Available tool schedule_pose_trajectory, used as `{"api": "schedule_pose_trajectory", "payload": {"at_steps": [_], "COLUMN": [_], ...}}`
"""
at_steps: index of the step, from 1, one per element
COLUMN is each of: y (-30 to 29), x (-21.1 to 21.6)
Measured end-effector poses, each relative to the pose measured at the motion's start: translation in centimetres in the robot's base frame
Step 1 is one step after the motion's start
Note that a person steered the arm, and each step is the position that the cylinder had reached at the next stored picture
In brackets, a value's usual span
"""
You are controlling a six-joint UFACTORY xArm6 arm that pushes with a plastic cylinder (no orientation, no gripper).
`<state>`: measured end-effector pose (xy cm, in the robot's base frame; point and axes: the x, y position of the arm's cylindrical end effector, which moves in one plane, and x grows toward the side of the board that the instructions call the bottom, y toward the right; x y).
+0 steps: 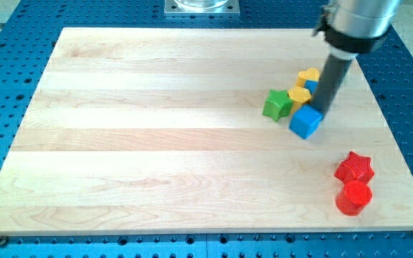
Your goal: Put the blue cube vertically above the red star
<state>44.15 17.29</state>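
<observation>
The blue cube (306, 122) lies right of the board's middle. The red star (355, 167) lies lower right of it, near the board's right edge. My tip (320, 110) is at the blue cube's upper right edge, touching or nearly touching it. The rod rises from there toward the view's top right. The blue cube sits up and to the left of the red star, with a gap between them.
A green star (278, 104) lies left of the blue cube. Two yellow blocks (300, 94) (309, 74) and a partly hidden blue block (312, 86) cluster behind the rod. A red cylinder (354, 197) sits just below the red star. The wooden board (156, 143) rests on a blue perforated table.
</observation>
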Motion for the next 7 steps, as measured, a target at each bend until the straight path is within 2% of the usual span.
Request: {"api": "schedule_pose_trajectory", "payload": {"at_steps": [1,2,3,4,6,7], "y": [-3.1,-7.5,-8.0,-13.8,-3.5,-3.2], "x": [-0.6,1.7,1.8,5.2,1.2,1.2]}}
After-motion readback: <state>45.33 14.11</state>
